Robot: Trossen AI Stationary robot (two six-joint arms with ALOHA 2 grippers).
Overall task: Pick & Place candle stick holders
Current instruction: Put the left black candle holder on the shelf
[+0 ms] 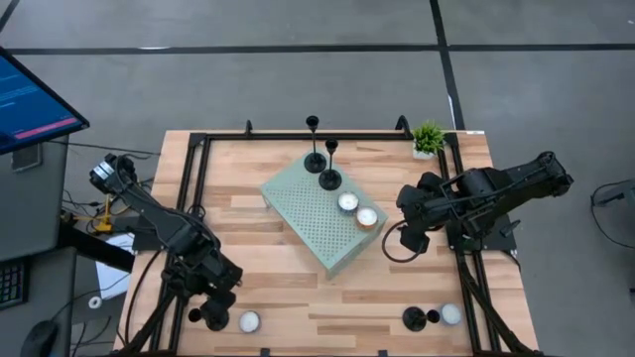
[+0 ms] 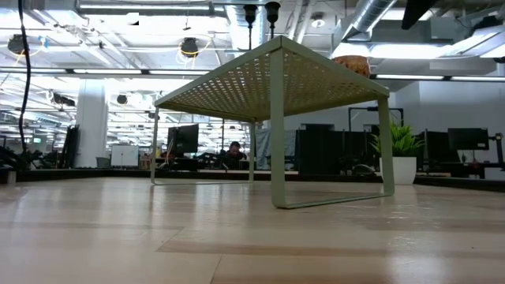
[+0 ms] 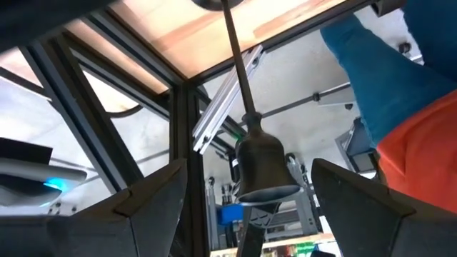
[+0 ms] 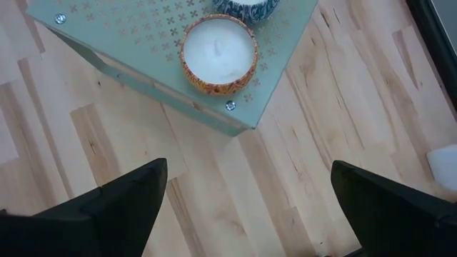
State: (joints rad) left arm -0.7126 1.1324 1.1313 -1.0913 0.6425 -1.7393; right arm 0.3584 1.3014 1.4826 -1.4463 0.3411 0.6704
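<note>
One holder stood between your left gripper's wide, empty fingers, stem pointing away; right gripper hung open and empty too.

Two dark, matte black arms: left arm and right arm, built of chunky rounded joint housings linked by slimmer segments. Pale grey block with a lens-like face mounted on the left arm's rear end. Black cable looping in a ring beneath the right gripper. Broad, flat, wedge-shaped black fingers on the right gripper; same blunt dark fingers on the left gripper, edges slightly glossy. No visible markings.
</note>
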